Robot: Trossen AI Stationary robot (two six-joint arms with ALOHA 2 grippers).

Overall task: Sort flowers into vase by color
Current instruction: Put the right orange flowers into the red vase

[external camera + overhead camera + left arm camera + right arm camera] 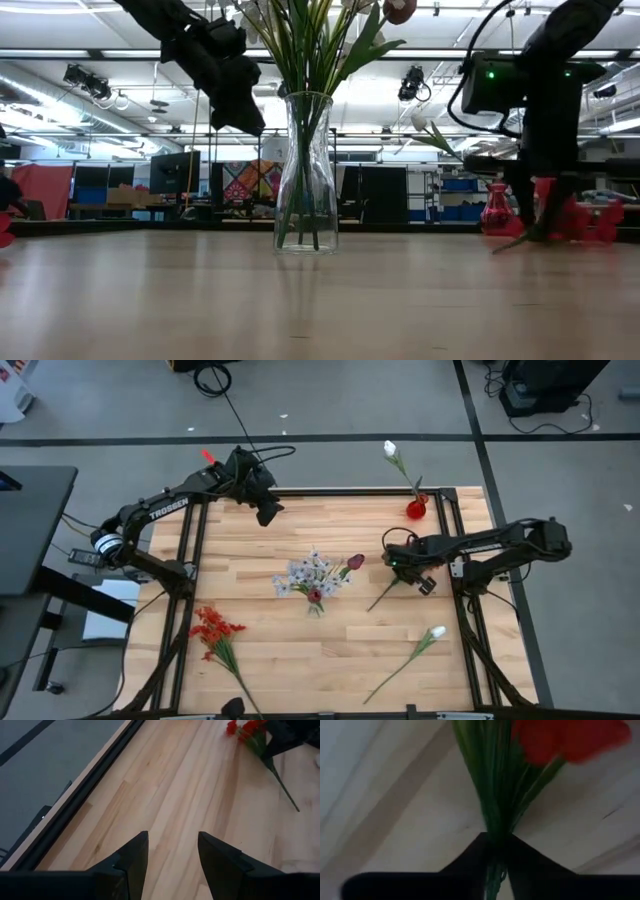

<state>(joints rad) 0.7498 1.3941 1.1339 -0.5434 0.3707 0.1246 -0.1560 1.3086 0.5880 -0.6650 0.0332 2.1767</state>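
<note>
A clear glass vase [306, 170] stands mid-table [315, 588], holding pale lavender-white sprays and a dark maroon tulip [356, 561]. My right gripper [425, 584] is just right of the vase, shut on a red-headed flower [570, 740]. My left gripper [268, 512] hangs open near the far edge, over bare wood [172, 850]. A red cluster [212, 628] lies near the left edge. A white bud [437, 631] lies on its long stem toward the near right. Another white bud [390, 450] stands in a small red vase [417, 508] at the far right. My right gripper pinches the flower's green stem [492, 845] between its two fingers, where leaves bunch around it. In the low view the fingers [540, 225] come from above, pointing down. The stem slants, and its free end [372, 606] rests on the table.
Black rails [195, 550] frame the table's left and right sides. Bare wood lies between the glass vase and the near edge. The small red vase also shows behind my right gripper in the low view [495, 210].
</note>
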